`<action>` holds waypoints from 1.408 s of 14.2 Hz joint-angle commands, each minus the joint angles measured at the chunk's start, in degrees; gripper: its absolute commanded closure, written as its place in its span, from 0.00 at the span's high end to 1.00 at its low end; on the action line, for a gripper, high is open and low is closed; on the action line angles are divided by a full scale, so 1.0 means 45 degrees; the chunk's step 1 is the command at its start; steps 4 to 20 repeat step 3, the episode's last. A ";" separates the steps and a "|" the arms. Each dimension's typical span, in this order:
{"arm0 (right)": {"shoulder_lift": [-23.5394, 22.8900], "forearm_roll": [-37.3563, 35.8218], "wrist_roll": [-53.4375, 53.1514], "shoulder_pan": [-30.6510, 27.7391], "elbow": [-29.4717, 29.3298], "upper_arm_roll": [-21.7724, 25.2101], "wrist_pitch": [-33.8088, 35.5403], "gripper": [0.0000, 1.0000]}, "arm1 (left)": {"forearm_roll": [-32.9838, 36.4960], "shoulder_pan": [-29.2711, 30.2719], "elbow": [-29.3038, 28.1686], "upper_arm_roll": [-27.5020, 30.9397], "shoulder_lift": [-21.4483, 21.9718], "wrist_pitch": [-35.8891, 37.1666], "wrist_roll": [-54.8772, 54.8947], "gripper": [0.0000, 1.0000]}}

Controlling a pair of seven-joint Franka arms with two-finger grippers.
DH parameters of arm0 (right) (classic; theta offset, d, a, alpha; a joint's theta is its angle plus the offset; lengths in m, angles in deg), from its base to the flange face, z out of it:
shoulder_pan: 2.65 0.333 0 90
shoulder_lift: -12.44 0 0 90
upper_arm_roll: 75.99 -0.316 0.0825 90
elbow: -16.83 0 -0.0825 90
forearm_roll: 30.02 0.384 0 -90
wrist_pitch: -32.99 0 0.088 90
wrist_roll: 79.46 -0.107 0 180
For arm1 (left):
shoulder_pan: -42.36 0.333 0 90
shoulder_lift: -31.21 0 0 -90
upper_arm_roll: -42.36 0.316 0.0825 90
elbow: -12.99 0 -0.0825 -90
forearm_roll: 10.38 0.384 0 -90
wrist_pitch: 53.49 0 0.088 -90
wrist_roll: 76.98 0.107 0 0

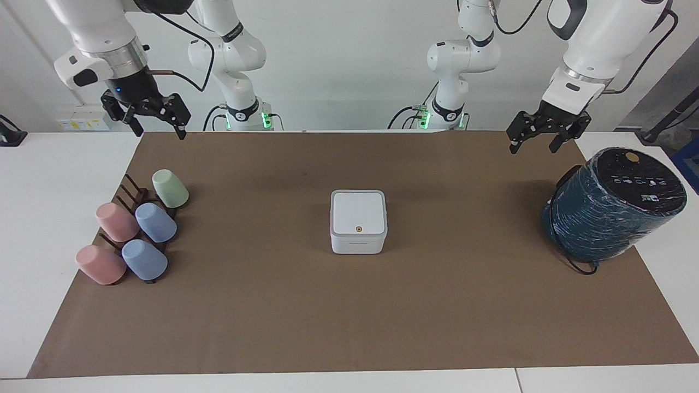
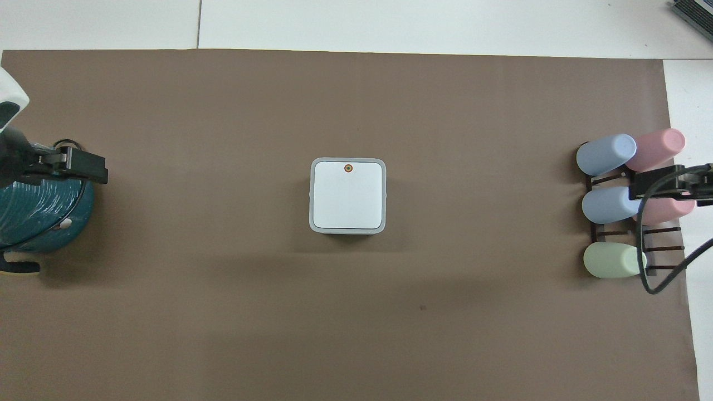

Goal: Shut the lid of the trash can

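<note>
The small white trash can [image 1: 357, 243] stands in the middle of the brown mat and also shows in the overhead view [image 2: 312, 195]. Its square white lid [image 1: 357, 212] lies flat on the can, orange dot up, and shows from above too [image 2: 348, 197]. My left gripper [image 1: 532, 148] hangs open and empty in the air over the mat's edge by the robots, beside the teal cylinder; from above [image 2: 83, 166] it overlaps the cylinder. My right gripper [image 1: 159, 132] waits open and empty over the mat's corner above the cup rack [image 2: 663, 186]. Both are far from the can.
A large dark teal wrapped cylinder [image 1: 611, 213] [image 2: 39, 217] stands upright at the left arm's end. A dark rack with several pastel cups [image 1: 136, 229] stands at the right arm's end [image 2: 618, 206]. The brown mat [image 1: 349, 316] covers the white table.
</note>
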 commanded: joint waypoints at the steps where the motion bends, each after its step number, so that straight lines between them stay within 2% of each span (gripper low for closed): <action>1: 0.0113 0.0200 -0.0048 -0.0035 0.0026 -0.0019 0.0008 1.00 | 0.0005 -0.0093 0.0430 -0.0053 -0.0200 0.0353 0.0143 1.00; 20: 0.0113 0.0200 -0.0048 -0.0035 0.0026 -0.0019 0.0008 1.00 | -0.0092 -0.0093 0.0605 -0.0093 -0.0200 0.0353 0.0143 1.00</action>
